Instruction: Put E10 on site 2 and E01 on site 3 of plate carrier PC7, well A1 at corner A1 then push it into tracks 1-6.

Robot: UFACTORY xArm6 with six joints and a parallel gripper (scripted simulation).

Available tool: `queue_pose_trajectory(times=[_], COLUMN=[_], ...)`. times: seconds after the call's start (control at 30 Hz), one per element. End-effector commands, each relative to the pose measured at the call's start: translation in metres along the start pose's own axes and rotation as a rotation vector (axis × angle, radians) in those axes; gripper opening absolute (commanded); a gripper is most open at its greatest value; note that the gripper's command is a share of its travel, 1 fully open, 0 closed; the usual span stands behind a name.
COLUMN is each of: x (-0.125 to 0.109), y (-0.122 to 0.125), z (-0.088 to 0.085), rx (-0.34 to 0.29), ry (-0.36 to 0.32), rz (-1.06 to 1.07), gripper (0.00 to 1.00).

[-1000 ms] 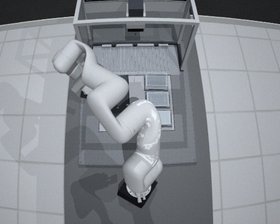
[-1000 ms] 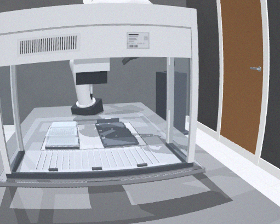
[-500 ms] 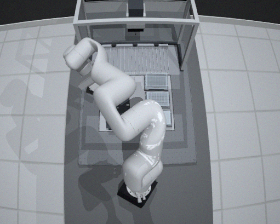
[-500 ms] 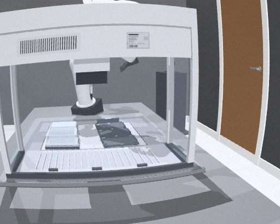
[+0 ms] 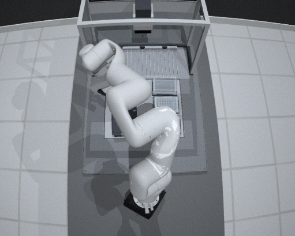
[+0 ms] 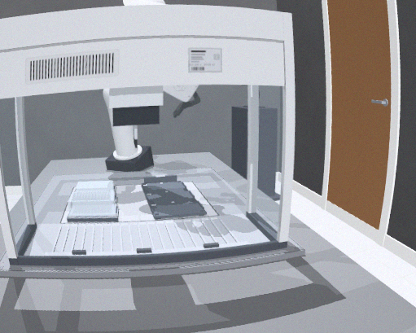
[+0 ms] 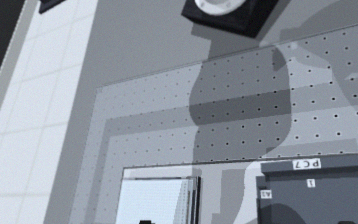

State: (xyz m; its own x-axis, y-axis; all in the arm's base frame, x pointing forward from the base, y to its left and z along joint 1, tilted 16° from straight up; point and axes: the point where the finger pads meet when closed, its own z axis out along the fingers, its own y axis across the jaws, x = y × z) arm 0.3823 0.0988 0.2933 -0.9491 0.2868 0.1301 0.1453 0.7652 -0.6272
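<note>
With its tool (image 6: pixel 186 106) spread and holding nothing high above the counter, the arm risks knocking carrier PC7 (image 6: pixel 172 199) askew on the apron if it descends off-centre towards the nested plates

Readable marks on carrier and instrument hood

Seen upside down in the wrist view: "PC7" on a white tag (image 7: pixel 306 163) at the handle end of the dark plate carrier (image 7: pixel 300 200); below it a small "1" tag (image 7: pixel 310 183) on the carrier deck, and "A1" (image 7: pixel 265 194) at its near corner. On the hood front in the exterior view, a white label (image 6: pixel 204 60) with dark bars, print too small to read.
</note>
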Motion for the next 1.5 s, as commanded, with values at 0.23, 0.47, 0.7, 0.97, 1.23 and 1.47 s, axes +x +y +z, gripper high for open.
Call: queue_pose_trajectory(times=[0.23, 0.47, 0.7, 0.97, 1.23, 1.47], x=[-0.029, -0.040, -0.053, -0.069, -0.086, -0.091], y=[-0.008, -0.012, -0.018, -0.027, -0.040, -0.045], z=[0.026, 0.036, 0.050, 0.067, 0.087, 0.094], rx=[-0.124, -0.166, -0.225, -0.300, -0.383, -0.413], ry=[-0.003, 0.000, 0.005, 0.014, 0.026, 0.031], rz=[0.181, 0.249, 0.350, 0.483, 0.641, 0.701], gripper=[1.00, 1.00, 1.00, 1.00, 1.00, 1.00])
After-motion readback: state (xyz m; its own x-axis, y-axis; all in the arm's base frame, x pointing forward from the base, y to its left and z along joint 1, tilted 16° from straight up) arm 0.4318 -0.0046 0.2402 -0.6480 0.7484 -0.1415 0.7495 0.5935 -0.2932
